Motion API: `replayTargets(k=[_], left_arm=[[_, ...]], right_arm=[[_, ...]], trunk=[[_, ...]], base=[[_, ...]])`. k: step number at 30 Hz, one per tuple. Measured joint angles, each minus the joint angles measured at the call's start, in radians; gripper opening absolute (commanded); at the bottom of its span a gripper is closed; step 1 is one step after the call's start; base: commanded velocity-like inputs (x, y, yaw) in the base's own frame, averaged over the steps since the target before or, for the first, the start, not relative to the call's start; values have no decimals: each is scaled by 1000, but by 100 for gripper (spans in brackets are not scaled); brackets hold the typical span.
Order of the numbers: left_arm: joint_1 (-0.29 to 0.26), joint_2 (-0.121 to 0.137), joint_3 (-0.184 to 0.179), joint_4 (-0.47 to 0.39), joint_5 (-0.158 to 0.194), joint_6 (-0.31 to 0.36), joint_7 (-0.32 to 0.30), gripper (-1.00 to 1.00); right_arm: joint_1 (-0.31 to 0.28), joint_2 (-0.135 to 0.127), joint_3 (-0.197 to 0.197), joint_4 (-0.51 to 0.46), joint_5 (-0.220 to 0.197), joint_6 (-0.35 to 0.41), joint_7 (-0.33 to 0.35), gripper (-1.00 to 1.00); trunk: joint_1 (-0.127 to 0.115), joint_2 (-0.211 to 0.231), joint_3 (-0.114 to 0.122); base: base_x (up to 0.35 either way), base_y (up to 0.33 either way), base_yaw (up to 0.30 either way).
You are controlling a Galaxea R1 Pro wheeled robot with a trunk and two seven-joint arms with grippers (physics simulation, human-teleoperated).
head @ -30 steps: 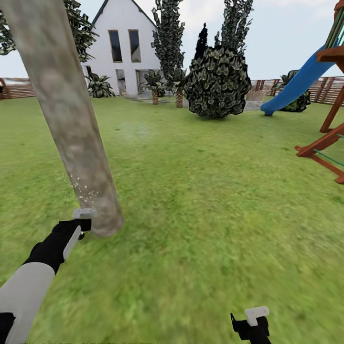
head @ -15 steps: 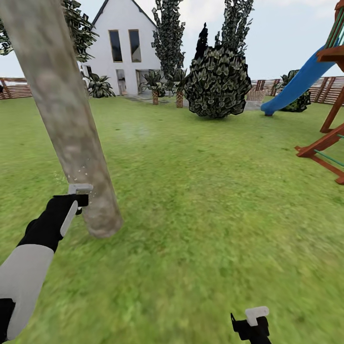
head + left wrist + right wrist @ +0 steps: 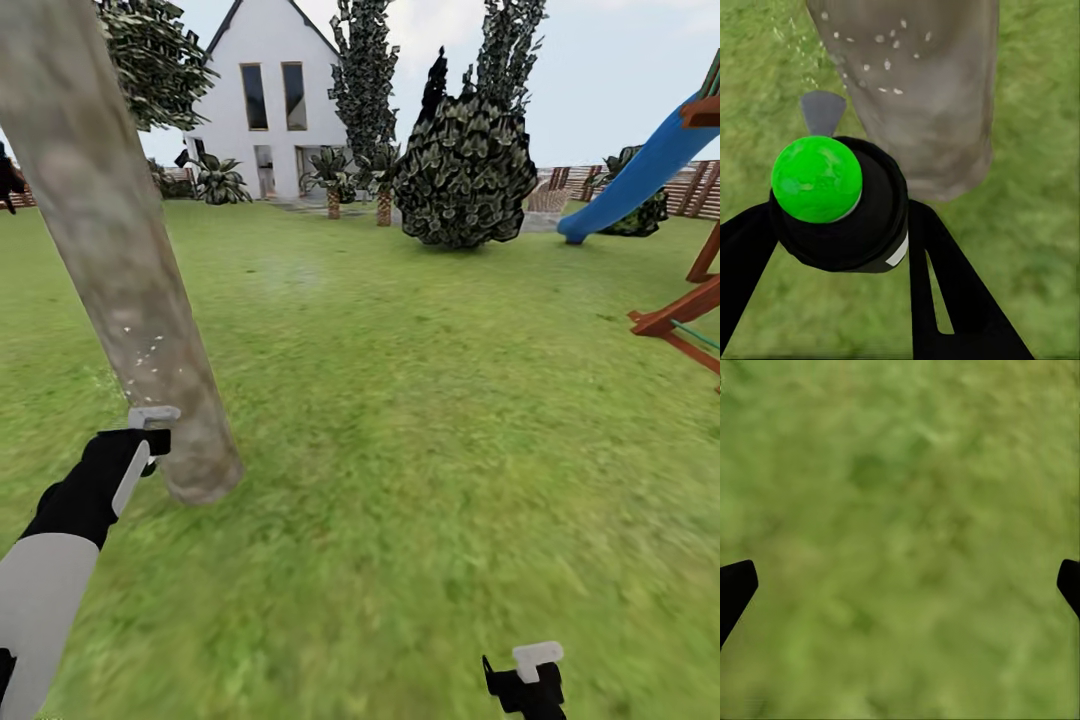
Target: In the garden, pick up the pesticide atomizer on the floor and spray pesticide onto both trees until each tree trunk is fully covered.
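Left wrist view: atomizer [image 3: 840,202] clamped between left fingers [image 3: 945,292], grey nozzle [image 3: 823,112] toward speckled tree trunk [image 3: 922,90]; right fingers [image 3: 735,589] spread.

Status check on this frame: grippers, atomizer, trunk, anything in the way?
Left gripper shut on atomizer, aimed at tree trunk. White droplets speckle the bark. Right gripper open over grass. Nothing blocking.

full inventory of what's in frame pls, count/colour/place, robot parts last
Thick grey-brown tree trunk: 1, white spray specks, near left.
Dark sprayer with green round top: 1, in left gripper, beside trunk.
Grass lawn: green, all around.
White gabled house: 1, far back.
Round dark-green bush: 1, centre back.
Blue slide: 1, far right.
Red-brown wooden play frame: 1, right edge.
Left gripper: black, shut on sprayer.
Right gripper: black, open over grass.
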Motion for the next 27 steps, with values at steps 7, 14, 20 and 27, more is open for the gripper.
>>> replayTargets(k=[7,14,20,27], left_arm=[[11,-12,-8,0,6,-1,-2,-100],[96,-17,-6,3,13,-7,-10,-100],[191,-18,-6,5,13,-42,-8,-100],[243,-15,3,107,8,-222,4,-100]], right_arm=[[-1,0,0,0,0,0,0,100],[0,0,0,0,0,0,0,100],[0,0,0,0,0,0,0,100],[0,0,0,0,0,0,0,100]], trunk=[[0,0,0],[0,0,0],[0,0,0],[0,0,0]], base=[[241,-178,259],[241,-177,19],[241,-178,43],[235,-186,265]])
